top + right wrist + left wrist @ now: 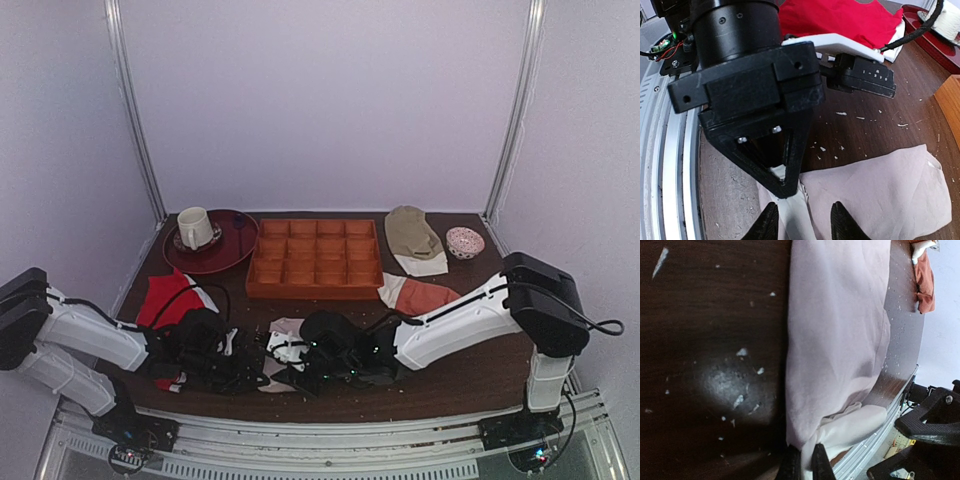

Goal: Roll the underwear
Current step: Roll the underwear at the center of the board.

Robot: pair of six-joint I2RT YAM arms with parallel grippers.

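Pinching the underwear [835, 340] is the left hand [804, 466].

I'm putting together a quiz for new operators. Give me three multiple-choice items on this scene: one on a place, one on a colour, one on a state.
1. Where is the cup?
A in the tray
B on the plate
C on the underwear

2. What colour is the tray?
A orange
B blue
C green

3. What is the left end effector doing?
A open above the tray
B holding the cup
C shut on the underwear

Answers:
1 B: the cup stands on the dark red plate.
2 A: its walls and cells are orange.
3 C: the left wrist view shows its fingers pinching the white waistband.
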